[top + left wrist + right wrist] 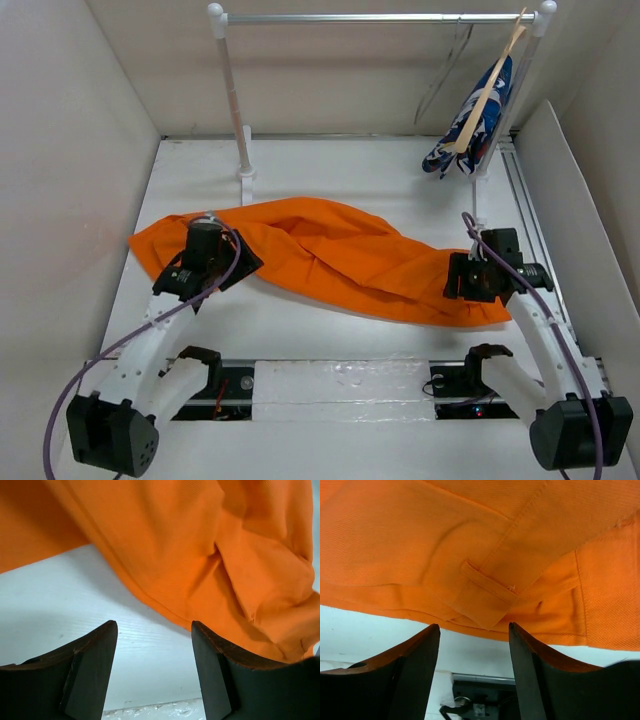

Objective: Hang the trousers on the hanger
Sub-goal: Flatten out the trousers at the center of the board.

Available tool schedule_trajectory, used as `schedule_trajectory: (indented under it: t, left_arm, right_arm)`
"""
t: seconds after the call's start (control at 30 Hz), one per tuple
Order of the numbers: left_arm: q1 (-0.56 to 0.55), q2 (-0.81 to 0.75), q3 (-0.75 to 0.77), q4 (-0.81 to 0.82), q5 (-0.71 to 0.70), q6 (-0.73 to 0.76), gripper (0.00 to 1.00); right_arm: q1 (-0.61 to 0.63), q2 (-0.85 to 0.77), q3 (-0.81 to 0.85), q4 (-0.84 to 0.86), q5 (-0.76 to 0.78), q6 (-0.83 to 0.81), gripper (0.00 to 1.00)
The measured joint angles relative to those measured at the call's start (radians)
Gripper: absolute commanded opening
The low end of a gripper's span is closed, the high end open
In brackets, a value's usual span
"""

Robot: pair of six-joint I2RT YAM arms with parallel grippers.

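Observation:
The orange trousers (330, 255) lie crumpled across the middle of the white table, from far left to right. My left gripper (218, 265) hangs over their left end, open and empty; in the left wrist view (155, 625) the fabric edge (200, 565) lies just beyond the fingertips. My right gripper (472, 280) is over their right end, open and empty; in the right wrist view (474, 626) a belt loop (485, 600) on the waistband lies just beyond the fingertips. A thin grey wire hanger (447, 75) shows faintly, hanging on the rail at the back right.
A clothes rail (380, 17) on two white posts (235, 100) spans the back. A wooden hanger with a blue patterned garment (480, 115) hangs at its right end. White walls enclose the table on the left, back and right. A taped strip (340, 385) runs along the near edge.

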Motion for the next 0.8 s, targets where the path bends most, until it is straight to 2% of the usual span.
schedule_trajectory:
  t: [0.1,0.23,0.33,0.43,0.57,0.73,0.77,0.8]
  left_arm:
    - [-0.129,0.064,0.011,0.058,-0.029,-0.003,0.58]
    - [-0.391,0.209,0.081,0.097,-0.146,-0.015,0.63]
    - [-0.504,0.287,0.101,0.143,-0.183,-0.053,0.66]
    - [-0.521,0.321,0.037,0.201,-0.18,-0.103,0.67]
    - [-0.48,0.365,-0.051,0.249,-0.148,-0.164,0.67]
    - [-0.456,0.435,-0.068,0.306,-0.132,-0.196,0.66]
    - [-0.455,0.452,-0.067,0.32,-0.131,-0.199,0.66]
    - [-0.455,0.466,-0.061,0.335,-0.125,-0.206,0.66]
  right_arm:
    - [-0.023,0.006,-0.03,0.005,-0.016,0.039,0.6]
    - [-0.07,0.03,-0.079,0.03,-0.027,0.079,0.59]
    - [-0.097,0.03,-0.112,0.038,-0.027,0.101,0.58]
    - [-0.115,0.031,-0.138,0.045,-0.028,0.116,0.52]
    - [-0.116,0.031,-0.156,0.073,-0.045,0.139,0.4]
    - [-0.116,0.034,-0.161,0.101,-0.089,0.163,0.37]
    - [-0.116,0.037,-0.161,0.105,-0.098,0.167,0.29]
    - [-0.118,0.042,-0.163,0.111,-0.109,0.171,0.26]
